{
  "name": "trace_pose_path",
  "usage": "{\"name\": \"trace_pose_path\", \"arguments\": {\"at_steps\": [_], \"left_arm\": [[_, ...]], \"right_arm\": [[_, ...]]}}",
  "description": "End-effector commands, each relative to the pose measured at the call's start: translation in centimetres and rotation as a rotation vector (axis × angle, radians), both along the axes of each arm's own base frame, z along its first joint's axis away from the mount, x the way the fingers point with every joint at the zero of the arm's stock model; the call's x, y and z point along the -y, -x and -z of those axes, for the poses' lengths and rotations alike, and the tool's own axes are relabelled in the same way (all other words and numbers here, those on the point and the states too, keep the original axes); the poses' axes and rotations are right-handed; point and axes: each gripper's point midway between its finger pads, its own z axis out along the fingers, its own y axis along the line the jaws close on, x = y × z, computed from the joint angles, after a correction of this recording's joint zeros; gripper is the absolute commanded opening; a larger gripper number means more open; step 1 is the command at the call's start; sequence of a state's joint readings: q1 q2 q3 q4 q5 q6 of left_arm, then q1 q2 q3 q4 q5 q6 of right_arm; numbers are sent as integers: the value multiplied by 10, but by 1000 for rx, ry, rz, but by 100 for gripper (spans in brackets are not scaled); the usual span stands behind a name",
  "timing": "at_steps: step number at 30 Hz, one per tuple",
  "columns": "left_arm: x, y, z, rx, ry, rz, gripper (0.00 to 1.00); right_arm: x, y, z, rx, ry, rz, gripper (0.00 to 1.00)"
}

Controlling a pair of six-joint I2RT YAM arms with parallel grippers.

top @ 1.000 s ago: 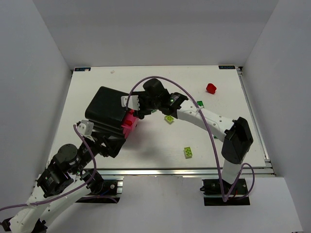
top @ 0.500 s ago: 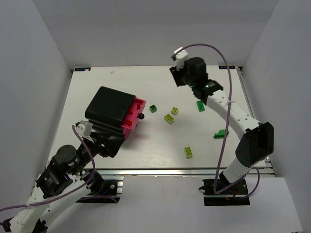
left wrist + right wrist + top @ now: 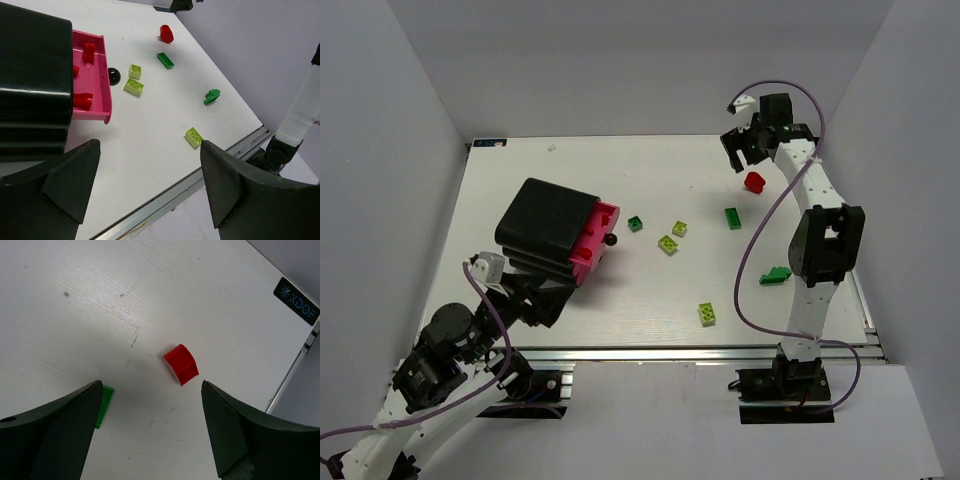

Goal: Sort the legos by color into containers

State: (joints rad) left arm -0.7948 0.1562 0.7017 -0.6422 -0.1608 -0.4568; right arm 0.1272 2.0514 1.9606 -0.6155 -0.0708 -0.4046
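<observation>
White walls (image 3: pixel 410 90) box in a white desk (image 3: pixel 650 290). The black cabinet (image 3: pixel 545 222) sits at left, with a pink drawer (image 3: pixel 595 240) pulled out and red bricks (image 3: pixel 89 51) inside. Green bricks (image 3: pixel 732 217) and lime bricks (image 3: pixel 707 314) lie loose mid-desk. The right pincer (image 3: pixel 744 152) hangs spread and empty above a lone red brick (image 3: pixel 754 181). The left pincer (image 3: pixel 150 185), also spread and empty, is near the cabinet.
</observation>
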Motion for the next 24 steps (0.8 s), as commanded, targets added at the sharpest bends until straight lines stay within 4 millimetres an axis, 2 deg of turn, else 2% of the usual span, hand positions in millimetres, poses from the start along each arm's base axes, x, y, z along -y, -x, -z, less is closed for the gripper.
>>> {"name": "trace_pose_path", "arguments": {"at_steps": [1,4,5,8,11,12,15,24], "left_arm": [[-2,1,-5,19,20,-2,91],[-2,0,-5,16,19,-5,91],[-2,0,-5,17,18,-7,91],[-1,-1,-3,9,11,-10,91],[0,-3,-1,1,5,-13,91],[0,-3,0,-3,1,-13,91],[0,-4,0,-6,-2,-16,92],[-5,-2,-4,9,21,-32,92]], "right_arm": [[4,-5,-12,71,216,-319,84],[27,-18,-2,80,357,-408,86],[30,-15,4,49,366,-435,86],[52,-26,20,18,459,-456,87],[71,-33,47,-22,538,-459,87],[70,-34,57,-40,536,-471,87],[72,-35,73,-71,523,-489,88],[71,-44,100,-76,485,-516,88]]}}
